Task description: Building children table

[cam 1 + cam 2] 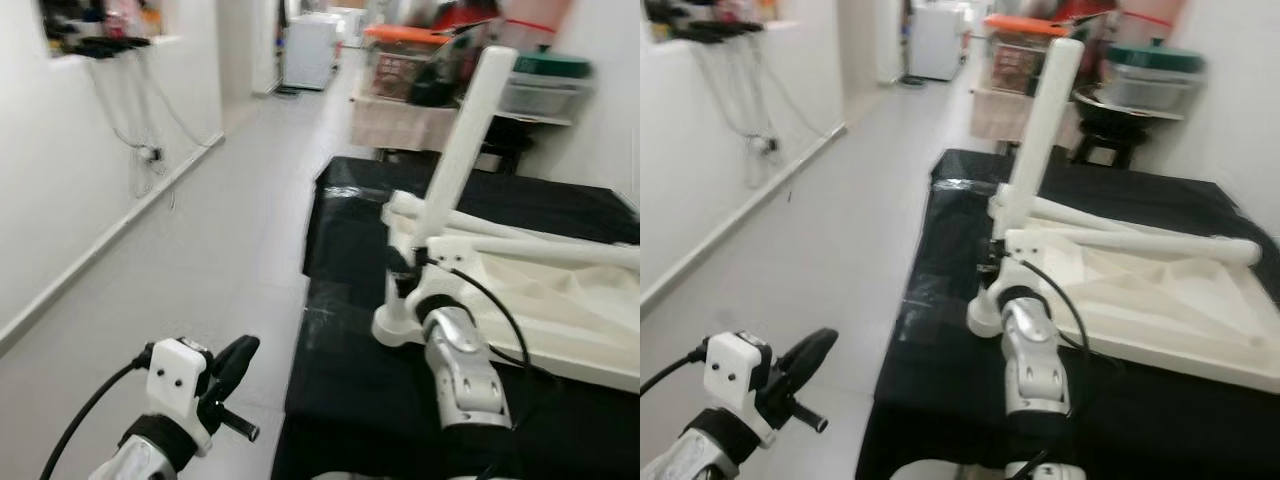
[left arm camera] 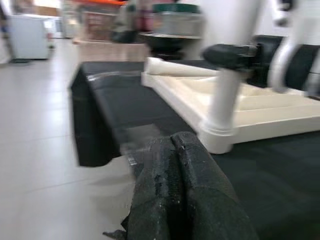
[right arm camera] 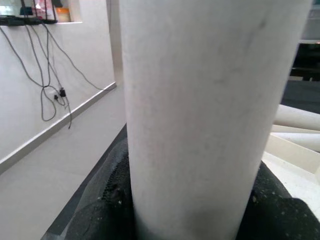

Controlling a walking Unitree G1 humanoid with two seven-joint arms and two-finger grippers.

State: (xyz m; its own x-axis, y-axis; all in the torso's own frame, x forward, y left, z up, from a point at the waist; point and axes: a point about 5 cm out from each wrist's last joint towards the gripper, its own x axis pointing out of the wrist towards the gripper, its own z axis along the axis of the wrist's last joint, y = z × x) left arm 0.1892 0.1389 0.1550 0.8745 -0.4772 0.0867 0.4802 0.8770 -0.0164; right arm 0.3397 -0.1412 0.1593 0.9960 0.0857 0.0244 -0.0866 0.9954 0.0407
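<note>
**Right gripper steadies a table leg in its corner socket**

Left eye view: the white plastic children's tabletop (image 1: 560, 300) lies upside down on a low platform draped in black cloth (image 1: 360, 380), presumably so its corner sockets face up. A long white cylindrical plastic leg (image 1: 462, 140) stands tilted in the near corner socket (image 1: 398, 325). The right gripper (image 1: 408, 268) is clamped round the leg well above that socket, a grip about midway up that should help steer the foot into place. More loose white legs (image 1: 520, 235) lie across the tabletop, waiting their turn. The left gripper (image 1: 232, 368) hovers over the pale tiled floor (image 1: 200, 250), off the platform's edge and away from the work.

Right eye view: the same layout. The leg (image 1: 1045, 120) leans away from vertical, so I judge it not yet fully seated. The left gripper (image 1: 800, 362) hangs idle to the side.

Left wrist view: the left gripper's black fingers (image 2: 170, 195) are pressed together with nothing between them. Beyond them the leg (image 2: 225, 105) rises from the socket at the tabletop's corner.

Right wrist view: the white leg (image 3: 210, 115) sits tight between the right gripper's black pads (image 3: 107, 200), confirming a firm grasp.
</note>
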